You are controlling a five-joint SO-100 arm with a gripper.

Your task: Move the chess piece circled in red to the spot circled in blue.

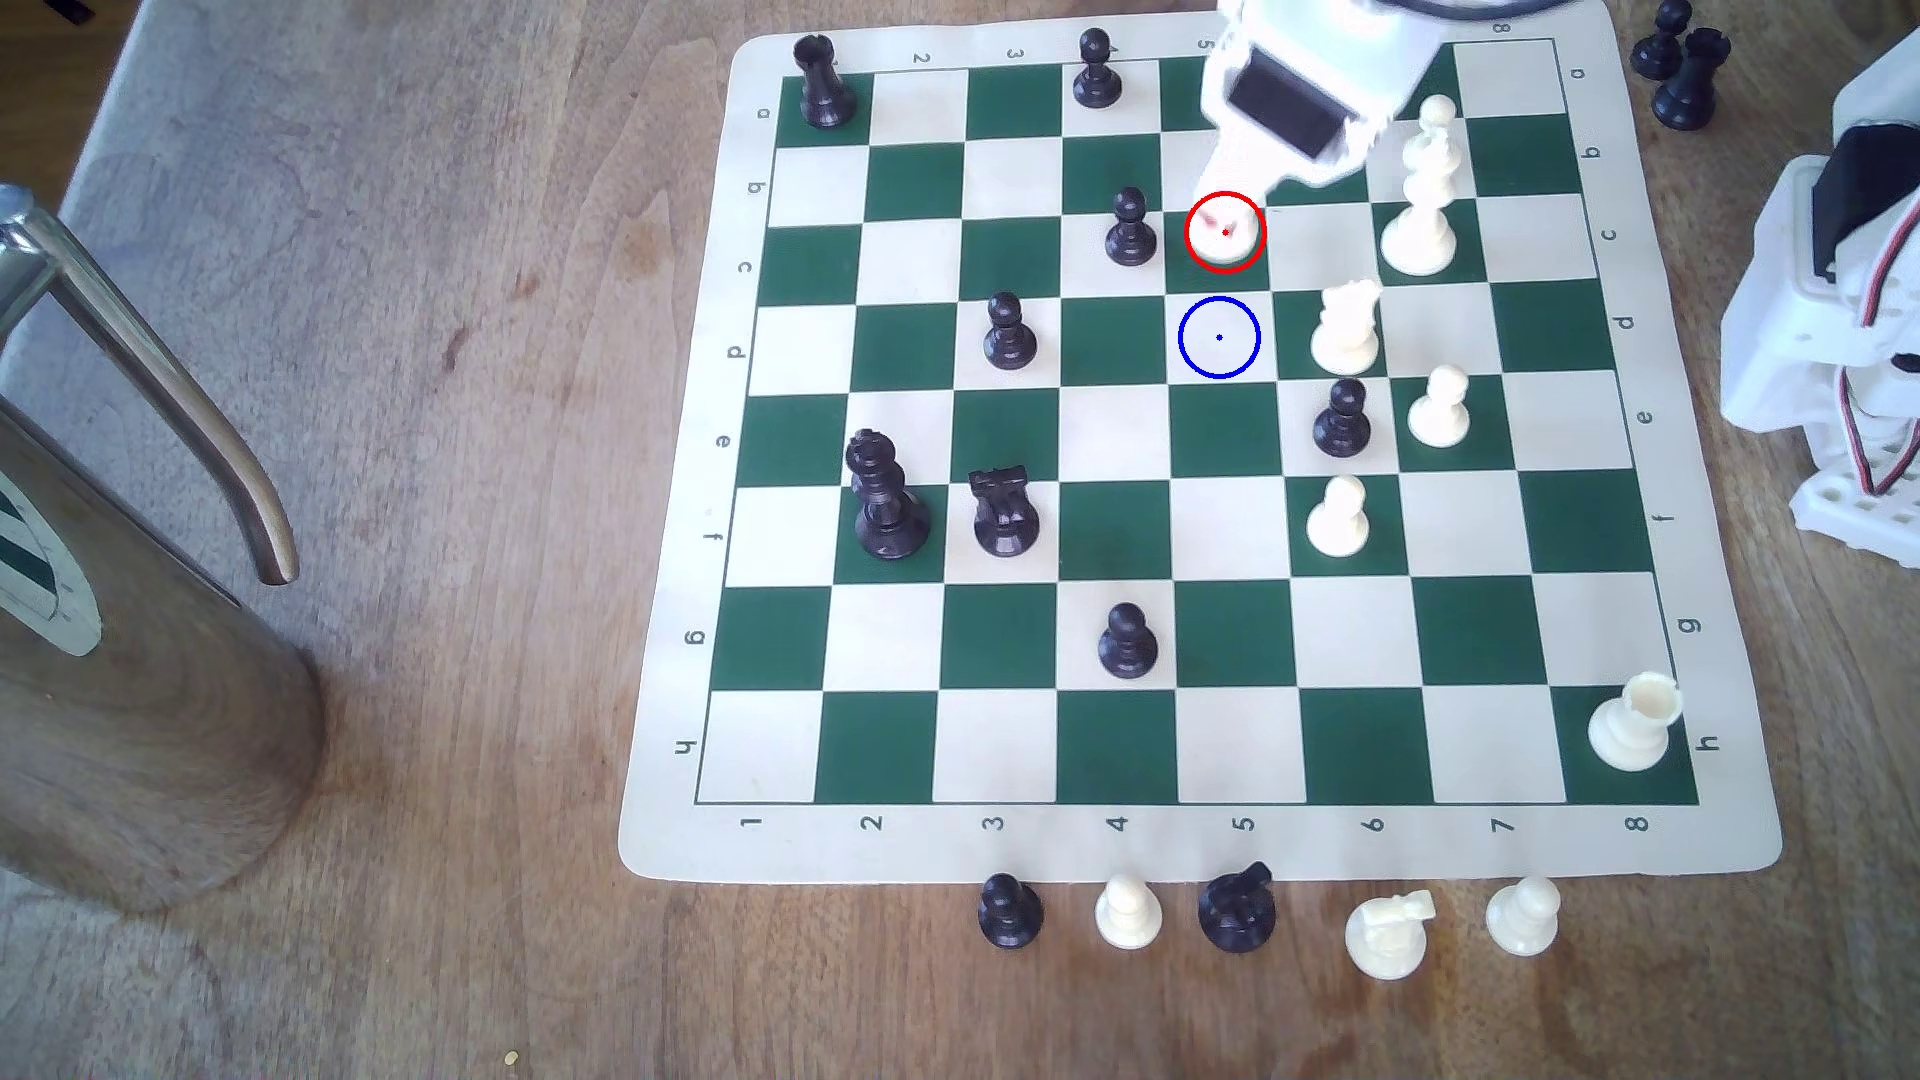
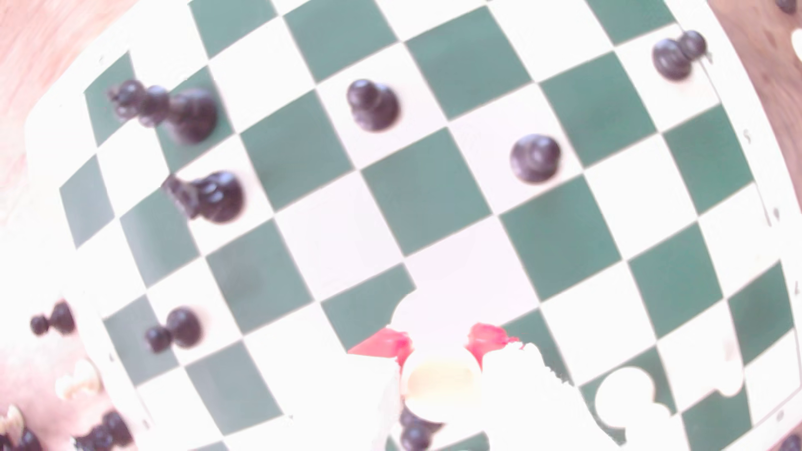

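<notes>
Gripper [image 2: 442, 347] (red-tipped) reaches down from board's far edge, fingers pinching cream rook [image 2: 440, 381] between them.

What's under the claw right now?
The cream rook on its red-ringed green square; the claw comes down over it. In the wrist view its red-tipped fingers flank the rook. The rook's base and any contact are covered.

Bright daylight; wrist view overexposed, blurred
</notes>
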